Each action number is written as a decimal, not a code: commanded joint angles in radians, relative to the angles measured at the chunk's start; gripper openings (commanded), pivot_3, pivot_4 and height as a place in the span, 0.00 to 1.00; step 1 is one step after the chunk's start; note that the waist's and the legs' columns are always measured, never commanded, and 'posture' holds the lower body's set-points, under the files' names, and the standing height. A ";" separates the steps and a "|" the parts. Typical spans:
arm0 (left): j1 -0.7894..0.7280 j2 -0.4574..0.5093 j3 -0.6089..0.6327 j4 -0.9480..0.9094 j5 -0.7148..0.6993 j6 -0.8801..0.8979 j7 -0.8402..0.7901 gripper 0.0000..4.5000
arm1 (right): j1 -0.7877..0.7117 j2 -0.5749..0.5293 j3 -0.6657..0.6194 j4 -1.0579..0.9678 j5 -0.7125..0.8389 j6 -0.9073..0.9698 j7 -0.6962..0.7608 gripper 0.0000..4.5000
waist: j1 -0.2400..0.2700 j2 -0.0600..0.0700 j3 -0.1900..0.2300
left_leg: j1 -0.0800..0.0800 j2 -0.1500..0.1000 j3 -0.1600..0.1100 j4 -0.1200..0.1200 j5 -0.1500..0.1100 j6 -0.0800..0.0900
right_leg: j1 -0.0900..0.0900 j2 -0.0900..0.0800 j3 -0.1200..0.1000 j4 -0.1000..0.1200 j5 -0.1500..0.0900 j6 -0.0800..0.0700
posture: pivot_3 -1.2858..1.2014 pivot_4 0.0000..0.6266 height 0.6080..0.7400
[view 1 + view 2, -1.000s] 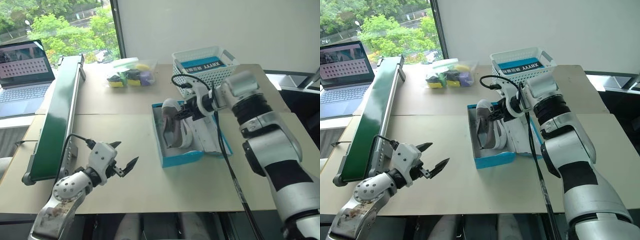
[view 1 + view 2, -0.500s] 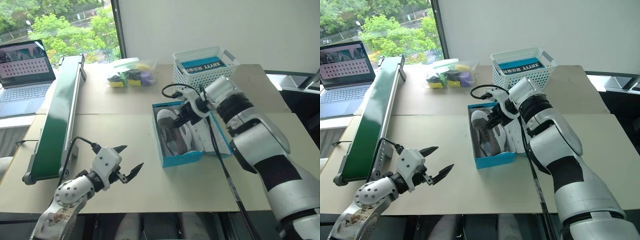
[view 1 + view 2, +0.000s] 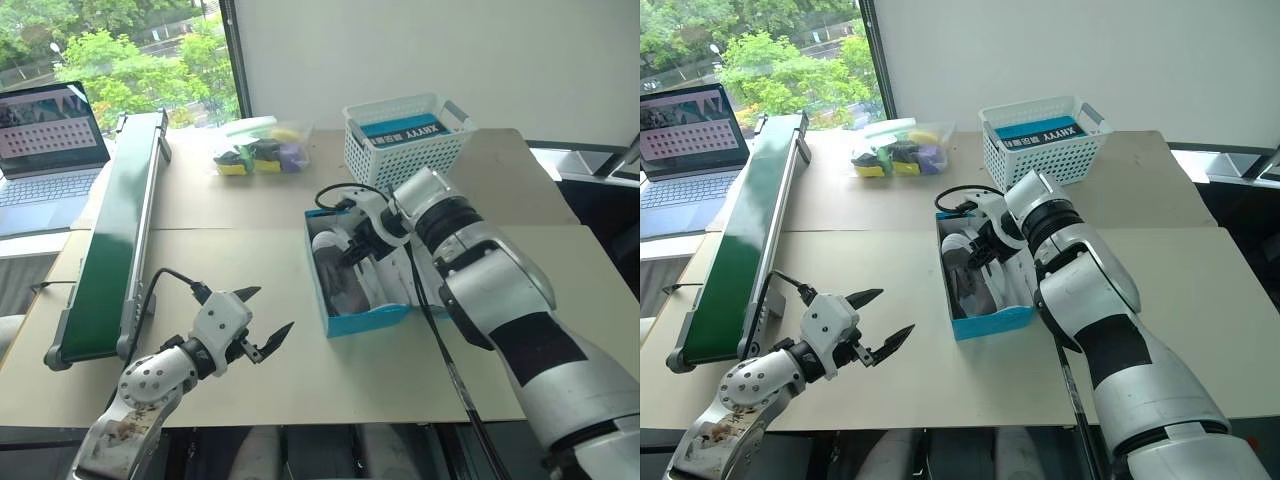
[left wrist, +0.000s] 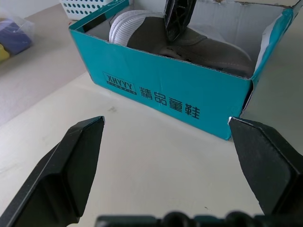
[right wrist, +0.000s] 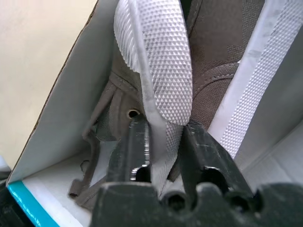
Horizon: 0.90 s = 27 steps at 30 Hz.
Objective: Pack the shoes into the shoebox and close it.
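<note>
The shoes (image 3: 345, 270) lie in the open blue shoebox (image 3: 365, 318), which sits on the bench (image 3: 250, 215) just in front of the white basket (image 3: 405, 135). From the head views they read as a grey and white mass on edge along the box's left wall; how many shoes are inside, and how they lie against each other, is hard to make out there. The right wrist view looks straight down into the box: a white textured sole stands on edge with grey fabric on both sides of it, and a lace eyelet shows beside it. In that view the right tool (image 5: 165, 142) has its two black fingers (image 5: 135, 151) set narrowly apart, one on each side of the sole's thin edge, touching it; whether they pinch it firmly I cannot tell. The left wrist view shows the box's blue side with printed lettering, a ribbed white toe over the rim, and one black finger of the right tool reaching in. The left tool (image 3: 268, 318) hangs over bare bench, well apart from the box, fingers spread wide and holding nothing. A green conveyor (image 3: 115, 225), a laptop (image 3: 45, 150) and a clear bag of small items (image 3: 258, 148) lie farther off.
</note>
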 commanded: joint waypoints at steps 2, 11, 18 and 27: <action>-0.013 -0.003 -0.009 -0.009 0.008 -0.023 -0.007 1.00 | -0.028 -0.014 -0.051 0.003 -0.023 0.004 -0.042 0.62 | 0.000 0.000 0.000 | 0.000 0.000 0.000 0.000 0.000 0.000 | 0.000 0.000 0.000 0.000 0.000 0.000 | 0.52 0.24 0.99; -0.036 0.007 -0.007 0.017 0.004 -0.030 -0.032 1.00 | -0.103 -0.050 -0.155 -0.062 0.026 0.018 -0.019 0.78 | -0.002 0.000 0.000 | -0.001 0.000 0.000 0.000 0.000 0.000 | -0.001 0.000 0.000 0.000 0.000 0.000 | 0.52 0.24 0.99; -0.052 0.012 0.005 0.026 -0.003 -0.025 -0.052 1.00 | -0.097 -0.069 -0.207 -0.189 0.063 0.095 0.027 0.78 | -0.002 0.000 0.000 | -0.001 0.000 0.000 0.000 0.000 0.000 | 0.000 0.000 0.000 0.000 0.000 0.000 | 0.52 0.24 0.99; -0.065 0.011 0.008 0.039 -0.002 -0.028 -0.065 1.00 | 0.006 -0.066 -0.182 -0.312 0.059 0.110 0.004 0.23 | 0.000 0.000 0.000 | -0.001 0.000 0.000 0.000 0.000 0.000 | 0.000 0.000 0.000 0.000 0.000 0.000 | 0.52 0.24 0.99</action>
